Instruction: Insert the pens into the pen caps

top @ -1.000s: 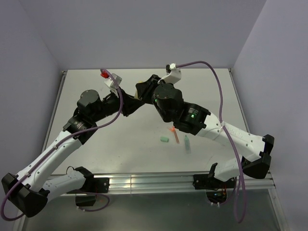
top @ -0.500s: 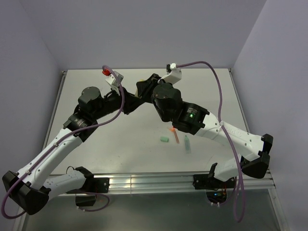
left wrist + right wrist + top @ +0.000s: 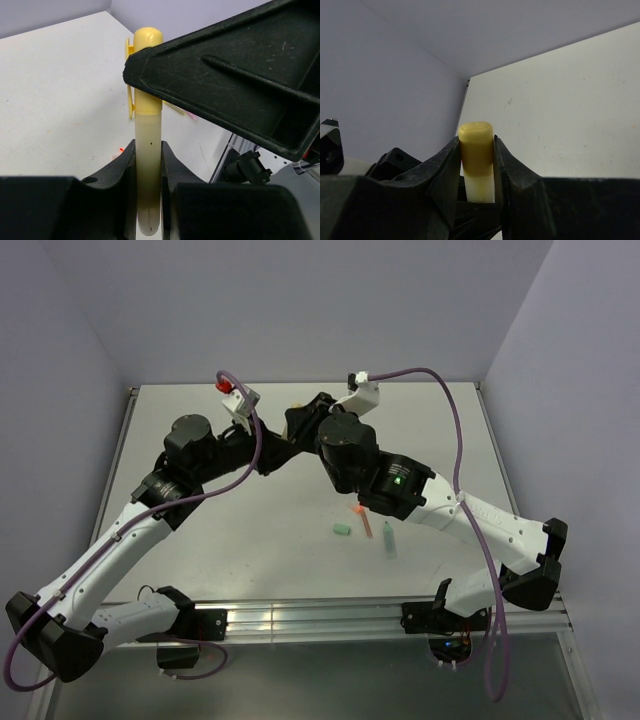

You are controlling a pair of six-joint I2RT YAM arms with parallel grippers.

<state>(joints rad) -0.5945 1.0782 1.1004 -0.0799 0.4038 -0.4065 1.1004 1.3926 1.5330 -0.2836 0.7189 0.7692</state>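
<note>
My left gripper (image 3: 148,152) is shut on the pale yellow barrel of a pen (image 3: 148,175). My right gripper (image 3: 476,142) is shut on a yellow pen cap (image 3: 476,137), and the pen's pale barrel (image 3: 482,185) comes out beneath it. In the left wrist view the yellow cap (image 3: 148,40) sits on the pen's far end, with a right finger (image 3: 225,75) across it. In the top view the two grippers, left (image 3: 275,448) and right (image 3: 303,420), meet above the table's far middle. An orange-red pen (image 3: 364,521), a mint-teal pen (image 3: 388,540) and a mint green cap (image 3: 342,530) lie on the table.
The white table (image 3: 200,530) has a metal rail (image 3: 310,618) along its near edge and grey walls on the other sides. Purple cables (image 3: 455,430) loop over both arms. Something small, yellow and pinkish (image 3: 185,112), lies on the table behind the held pen.
My left arm has shifted slightly away from me and to the right, pressing toward the right gripper. The loose pens and the mint cap have not moved.
</note>
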